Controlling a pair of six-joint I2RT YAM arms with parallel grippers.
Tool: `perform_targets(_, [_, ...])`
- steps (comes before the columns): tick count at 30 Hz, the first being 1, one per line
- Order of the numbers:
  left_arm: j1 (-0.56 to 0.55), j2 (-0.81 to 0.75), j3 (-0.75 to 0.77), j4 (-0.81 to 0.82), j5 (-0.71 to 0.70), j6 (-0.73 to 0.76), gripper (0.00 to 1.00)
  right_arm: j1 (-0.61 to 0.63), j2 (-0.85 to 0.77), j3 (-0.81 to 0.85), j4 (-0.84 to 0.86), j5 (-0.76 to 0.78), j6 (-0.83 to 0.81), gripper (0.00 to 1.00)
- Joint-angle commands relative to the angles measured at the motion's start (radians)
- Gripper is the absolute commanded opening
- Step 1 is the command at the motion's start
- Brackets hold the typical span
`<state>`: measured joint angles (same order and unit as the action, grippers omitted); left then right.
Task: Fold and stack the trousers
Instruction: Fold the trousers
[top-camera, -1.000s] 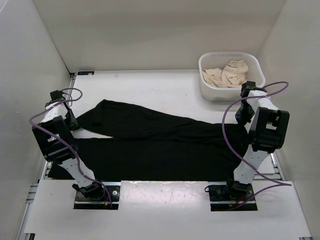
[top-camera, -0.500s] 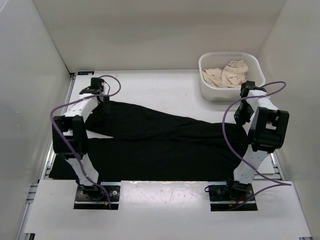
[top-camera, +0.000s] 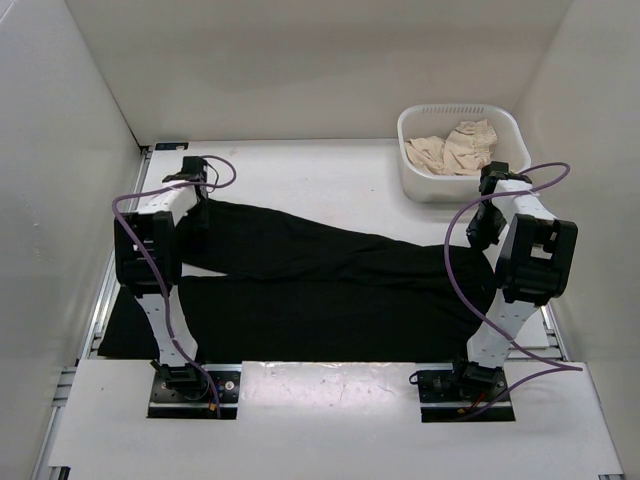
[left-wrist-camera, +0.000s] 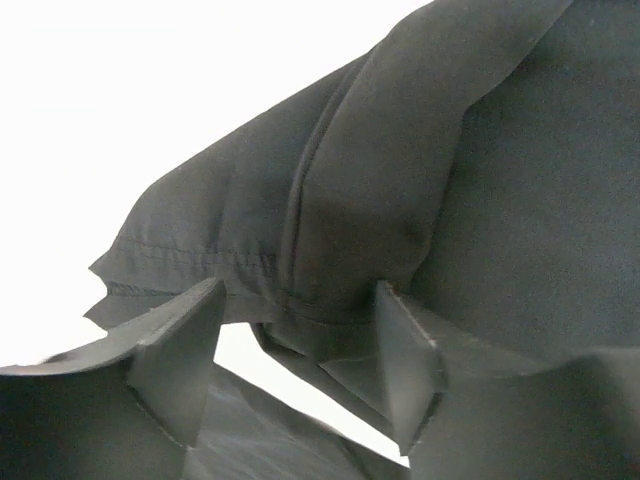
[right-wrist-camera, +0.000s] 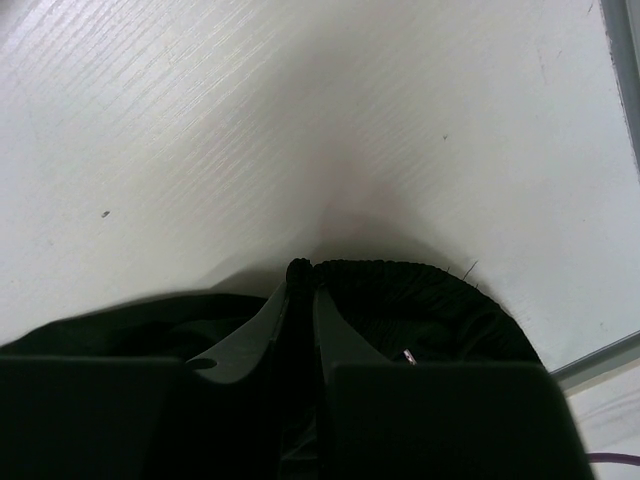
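Left gripper (left-wrist-camera: 300, 300) has swung onto the far cuff of the long black fabric trousers (top-camera: 320, 290) spread across the white table (top-camera: 320, 170), jaws wide astride the hem; right gripper (right-wrist-camera: 301, 285) pinches the waistband, its tiny label (right-wrist-camera: 405, 355) unreadable.

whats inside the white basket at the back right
Crumpled beige cloth, seemingly two pieces, lies in the white basket. The near wall and the cloth itself hide the basket floor, so anything underneath cannot be seen.
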<state>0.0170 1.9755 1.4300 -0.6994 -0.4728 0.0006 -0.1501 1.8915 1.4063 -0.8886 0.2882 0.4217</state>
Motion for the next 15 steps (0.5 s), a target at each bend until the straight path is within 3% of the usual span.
perform_targets(1, [0.005, 0.031, 0.007, -0.028, 0.0, -0.001, 0.63, 0.003, -0.005, 0.002, -0.001, -0.014, -0.014, 0.0])
perform_targets(2, [0.005, 0.042, 0.018, -0.055, 0.025, -0.001, 0.55, 0.003, -0.005, 0.002, -0.001, -0.014, -0.014, 0.0])
perform_targets(3, [0.027, 0.061, 0.03, -0.074, 0.051, -0.001, 0.33, 0.003, -0.005, 0.002, -0.001, -0.014, -0.024, 0.0])
perform_targets(5, [0.055, 0.092, 0.113, -0.167, 0.172, -0.001, 0.14, 0.003, -0.014, 0.014, -0.001, -0.026, -0.024, 0.0])
perform_targets(8, [0.113, 0.167, 0.292, -0.273, 0.264, -0.001, 0.14, 0.003, -0.014, 0.066, -0.022, -0.06, -0.024, 0.0])
perform_targets(15, [0.207, 0.092, 0.552, -0.267, 0.07, -0.001, 0.14, -0.017, -0.133, 0.215, -0.072, -0.031, -0.023, 0.0])
